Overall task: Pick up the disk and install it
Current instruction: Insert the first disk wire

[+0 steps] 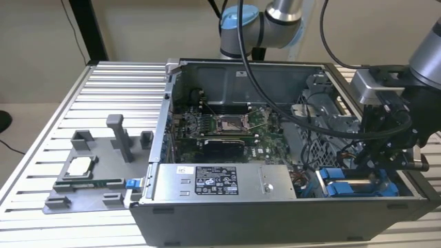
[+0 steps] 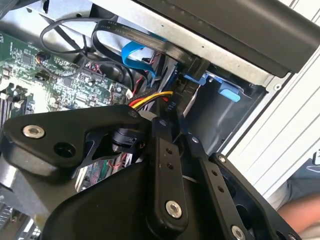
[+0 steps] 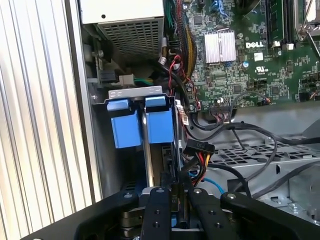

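The gripper [image 3: 176, 200] hangs low inside the open computer case [image 1: 276, 219], at the corner on the exterior view's right. In both wrist views its black fingers [image 2: 167, 170] are pressed close, with just a thin dark slit between them. Something thin and dark sits in that slit, but I cannot tell what it is.

Just past the fingertips, the disk [image 3: 145, 122] stands on edge in its bay, mostly hidden. Its blue rails and tabs show best.

Farther in lie loose cables [image 3: 240, 132] and the green board [image 1: 227, 126]. The big grey box [image 1: 224, 182] sits along the case's front wall.
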{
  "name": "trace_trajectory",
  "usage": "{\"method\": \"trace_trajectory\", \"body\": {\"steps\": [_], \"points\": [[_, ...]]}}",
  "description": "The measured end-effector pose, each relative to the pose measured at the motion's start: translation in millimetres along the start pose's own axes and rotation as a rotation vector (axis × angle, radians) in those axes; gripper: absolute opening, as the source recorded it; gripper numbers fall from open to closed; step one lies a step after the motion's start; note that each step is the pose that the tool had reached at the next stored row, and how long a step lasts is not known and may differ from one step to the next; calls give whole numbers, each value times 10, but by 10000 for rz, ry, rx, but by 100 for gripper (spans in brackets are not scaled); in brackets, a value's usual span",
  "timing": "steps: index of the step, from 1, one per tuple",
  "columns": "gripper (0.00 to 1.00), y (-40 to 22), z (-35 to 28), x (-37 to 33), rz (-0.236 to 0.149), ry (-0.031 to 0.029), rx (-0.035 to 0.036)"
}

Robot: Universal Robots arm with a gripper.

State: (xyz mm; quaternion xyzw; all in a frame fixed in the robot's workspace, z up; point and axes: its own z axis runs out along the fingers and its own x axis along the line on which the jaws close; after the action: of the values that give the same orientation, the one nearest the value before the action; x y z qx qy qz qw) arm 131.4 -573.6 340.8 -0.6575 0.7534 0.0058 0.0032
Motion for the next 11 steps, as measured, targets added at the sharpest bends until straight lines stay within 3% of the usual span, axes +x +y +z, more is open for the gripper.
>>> {"method": "trace_trajectory", "body": {"steps": [11], "points": [[0, 1, 26, -20, -116, 140, 25]]}}
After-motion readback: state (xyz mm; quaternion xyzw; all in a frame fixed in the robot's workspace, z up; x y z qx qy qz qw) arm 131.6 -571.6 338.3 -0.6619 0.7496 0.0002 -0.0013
